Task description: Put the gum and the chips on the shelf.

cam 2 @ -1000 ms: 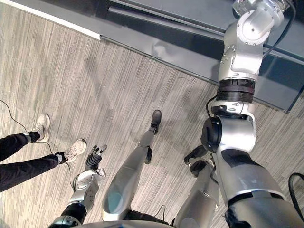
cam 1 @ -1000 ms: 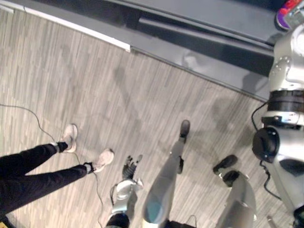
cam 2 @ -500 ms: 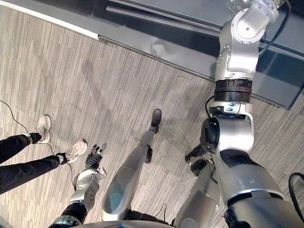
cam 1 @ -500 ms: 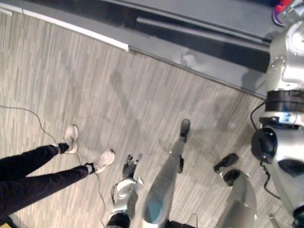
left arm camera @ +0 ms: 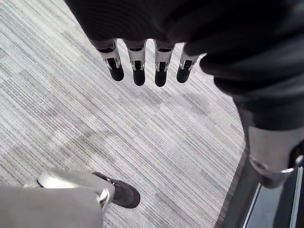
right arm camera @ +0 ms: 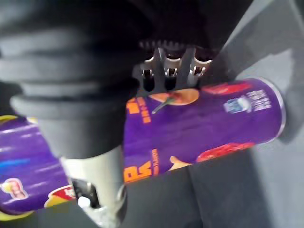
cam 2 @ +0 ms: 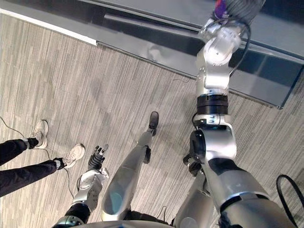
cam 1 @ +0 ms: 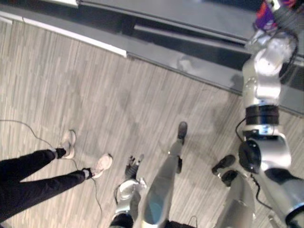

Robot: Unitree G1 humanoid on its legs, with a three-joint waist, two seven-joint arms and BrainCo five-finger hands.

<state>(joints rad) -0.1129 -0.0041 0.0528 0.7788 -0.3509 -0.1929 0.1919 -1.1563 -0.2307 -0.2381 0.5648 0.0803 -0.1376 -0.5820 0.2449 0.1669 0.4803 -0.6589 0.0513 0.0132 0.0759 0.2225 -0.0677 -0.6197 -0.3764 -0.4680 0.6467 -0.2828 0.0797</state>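
Observation:
A purple chips can (right arm camera: pixel 204 118) stands upright on the grey shelf board (right arm camera: pixel 275 180). My right arm reaches up to the shelf (cam 1: pixel 199 19) at the far right, where the can (cam 1: pixel 263 15) shows purple beside the wrist cover. My right hand (right arm camera: pixel 171 71) is beside the can with fingers straight along one side and the thumb (right arm camera: pixel 95 185) across its front. More purple print (right arm camera: pixel 23 161) shows past the thumb. My left hand (cam 2: pixel 97 154) hangs low by my side, open and empty, its fingers (left arm camera: pixel 137 71) straight over the floor.
A long, low dark grey shelf unit (cam 2: pixel 142 28) runs along the far edge of the striped grey floor (cam 1: pixel 95 95). A person's legs in dark trousers (cam 1: pixel 28 185) and pale shoes (cam 1: pixel 100 165) stand close at my left.
My right arm has stretched further toward the shelf with the can, and its fingers have uncurled. The view has shifted a little. The left hand has stayed put.

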